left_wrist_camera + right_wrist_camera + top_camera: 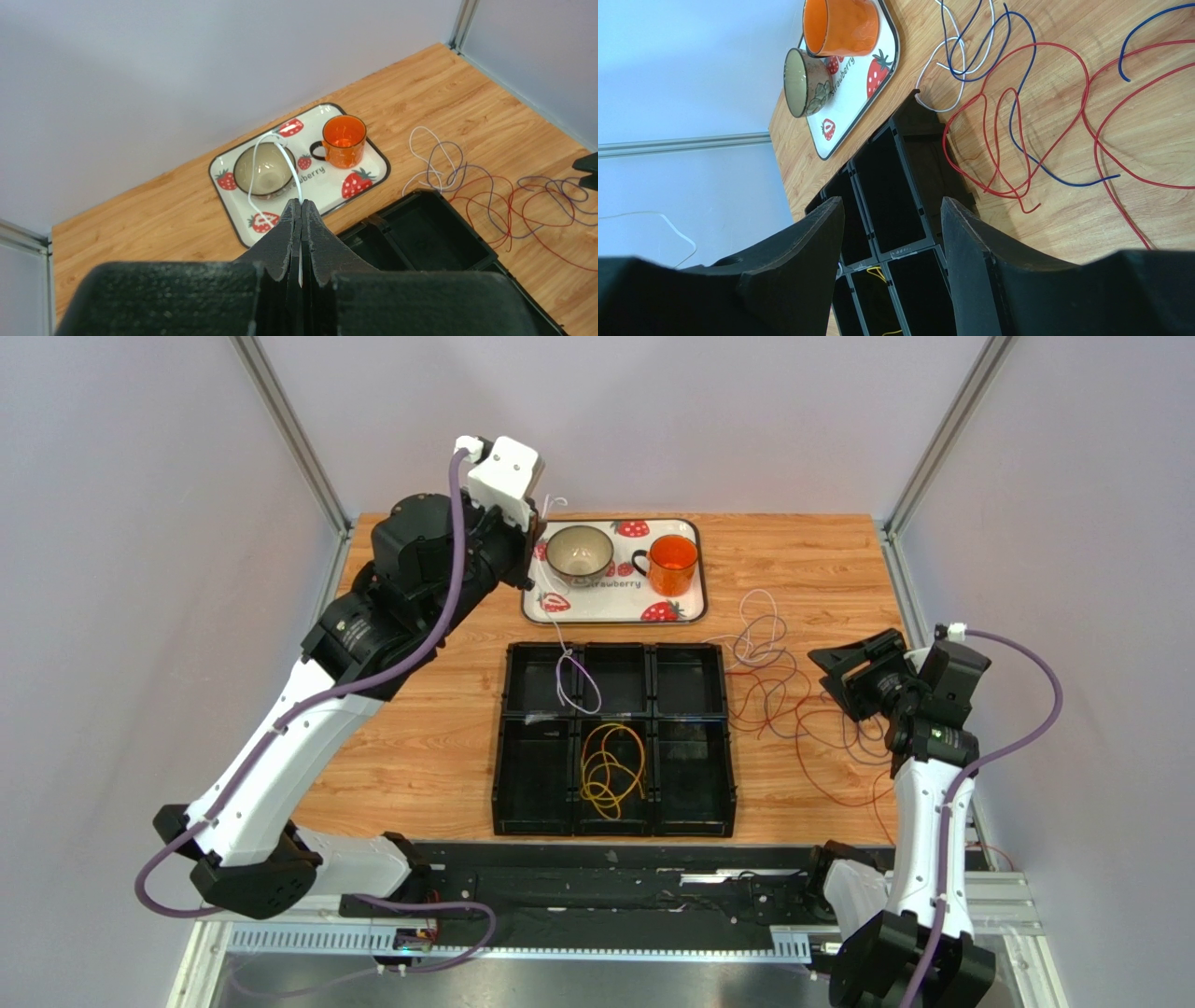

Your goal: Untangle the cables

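My left gripper (537,522) is raised high over the strawberry tray and is shut on a white cable (560,634). That cable hangs down over the divider between the top left and top middle compartments of the black divided box (613,717). In the left wrist view the white cable (253,175) loops out from the closed gripper (302,203). A yellow cable (613,763) lies coiled in the bottom middle compartment. A tangle of red (1018,126), blue (1025,38) and white (941,63) cables lies on the table right of the box (779,686). My right gripper (852,676) is open and empty beside that tangle.
A strawberry-print tray (617,598) at the back holds a bowl (578,550) and an orange cup (673,560). The black box's other compartments look empty. The enclosure's walls stand close on both sides, and metal rails run along the near edge.
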`<move>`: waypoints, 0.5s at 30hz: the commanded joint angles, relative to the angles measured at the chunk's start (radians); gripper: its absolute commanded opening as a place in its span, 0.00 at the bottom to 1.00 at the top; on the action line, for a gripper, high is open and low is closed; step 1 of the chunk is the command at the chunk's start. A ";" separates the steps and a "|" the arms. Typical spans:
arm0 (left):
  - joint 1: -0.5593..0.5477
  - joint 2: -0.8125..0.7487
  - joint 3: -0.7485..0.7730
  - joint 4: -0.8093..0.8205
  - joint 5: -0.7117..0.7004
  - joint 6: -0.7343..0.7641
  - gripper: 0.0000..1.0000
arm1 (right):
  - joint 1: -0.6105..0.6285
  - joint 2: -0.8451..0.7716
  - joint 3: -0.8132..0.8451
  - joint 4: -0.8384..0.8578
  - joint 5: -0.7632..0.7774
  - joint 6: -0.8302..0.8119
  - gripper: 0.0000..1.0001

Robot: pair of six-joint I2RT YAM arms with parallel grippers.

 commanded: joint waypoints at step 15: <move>0.078 -0.005 -0.162 0.091 0.036 -0.054 0.00 | 0.003 0.026 -0.004 0.058 -0.014 -0.021 0.56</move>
